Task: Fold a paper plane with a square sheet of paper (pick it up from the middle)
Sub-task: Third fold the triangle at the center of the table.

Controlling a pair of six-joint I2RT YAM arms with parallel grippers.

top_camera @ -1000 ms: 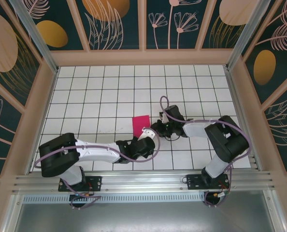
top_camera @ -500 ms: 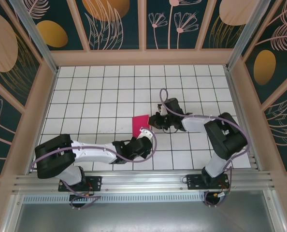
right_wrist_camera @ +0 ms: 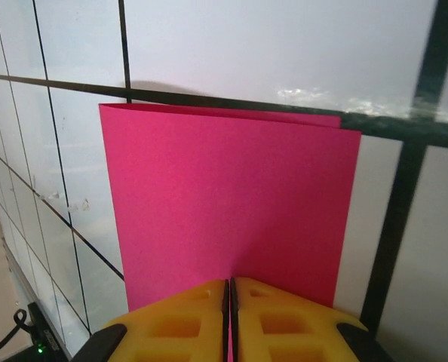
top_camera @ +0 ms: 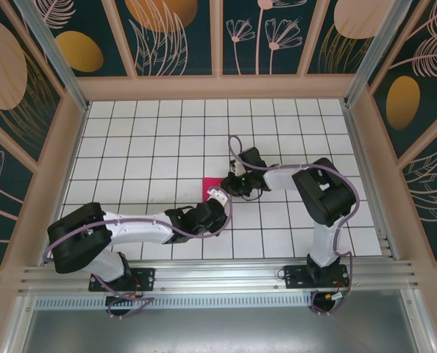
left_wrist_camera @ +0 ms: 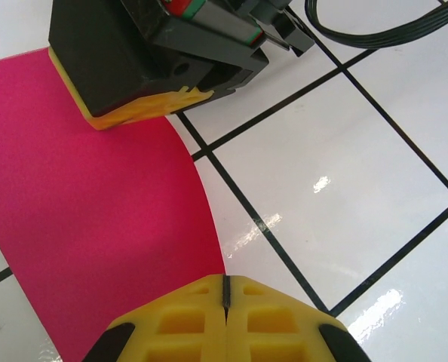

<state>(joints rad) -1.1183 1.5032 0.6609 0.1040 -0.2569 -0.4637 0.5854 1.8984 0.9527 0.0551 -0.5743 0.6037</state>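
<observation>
Top view: sheet (top_camera: 212,181) near middle of table (top_camera: 130,132), mostly hidden under both wrists. Left gripper (top_camera: 217,197) at its near side, right gripper (top_camera: 230,184) at its right.

Left wrist: left gripper (left_wrist_camera: 225,298) pads pressed together at sheet (left_wrist_camera: 96,219) edge. Right gripper (left_wrist_camera: 145,105) tip down on far part.

Right wrist: right gripper (right_wrist_camera: 230,305) pads together over sheet (right_wrist_camera: 224,196); can't tell if paper pinched. Two layers offset at far edge.

I judge: half-fold done only. Nose and wing folds all left.

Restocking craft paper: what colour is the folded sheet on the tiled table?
Plain magenta-pink; the sheet shows best in the right wrist view.
</observation>
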